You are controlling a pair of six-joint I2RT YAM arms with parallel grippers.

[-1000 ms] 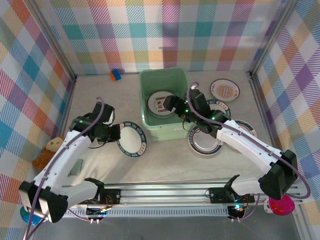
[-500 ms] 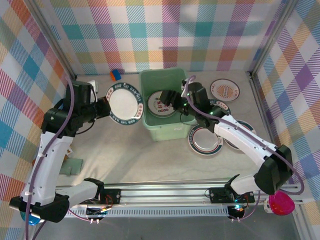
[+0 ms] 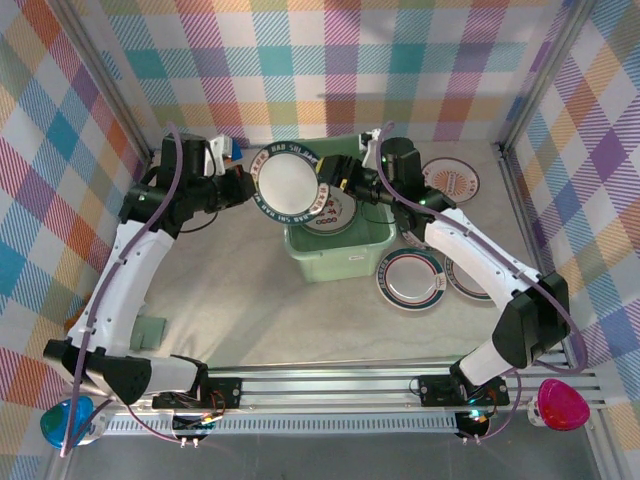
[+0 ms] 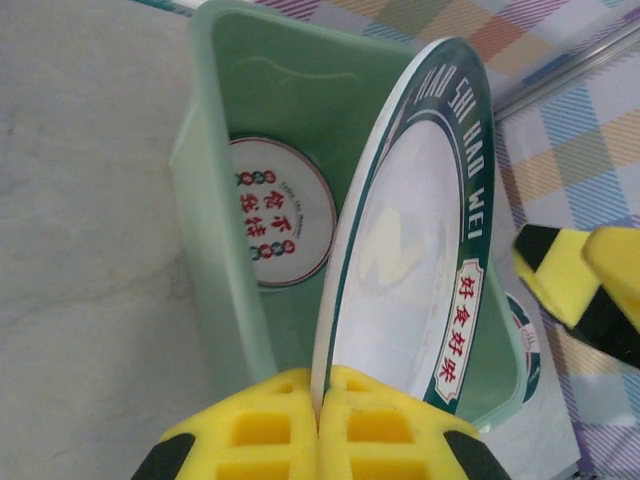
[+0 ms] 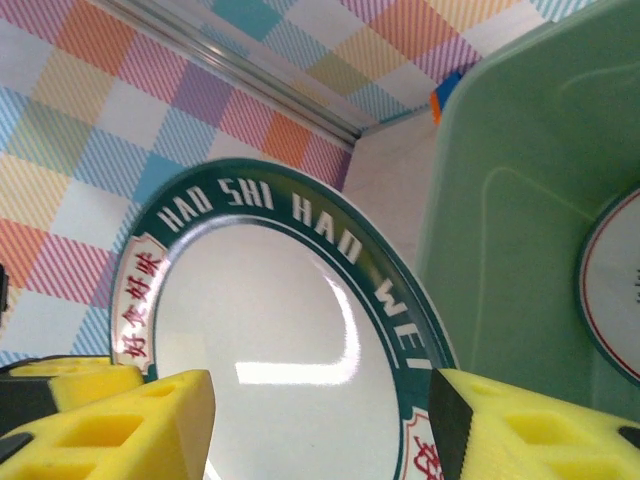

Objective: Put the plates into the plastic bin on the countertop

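**Inspector:** Overhead view. Report.

**Me:** My left fingers [image 3: 245,186] clamp the teal-rimmed plate [image 3: 289,184] at its 9 o'clock edge. It hangs tilted over the plastic bin [image 3: 345,268], toward the 11 o'clock corner. My right fingers [image 3: 335,177] stand apart at the plate's 3 o'clock, with no grip. More plates [image 3: 410,279] lie on the bench [image 3: 230,290] at the bin's 4 o'clock.

**Inspector:** Left wrist?

**Me:** The left fingers [image 4: 340,410] are shut on the rim at 6 o'clock. The plate stands nearly on edge above the bin's mouth. A printed plate [image 4: 280,225] lies flat on the bin floor.

**Inspector:** Right wrist?

**Me:** The right fingers [image 5: 130,420] are wide, with the plate's face between them, untouched as far as I can tell.

**Inspector:** Recommendation?

**Me:** Hold the plate up until the right fingers grip it, then release with the left. The right fingers should close on the rim and take the plate over; a knock could twist the plate out of my grip.
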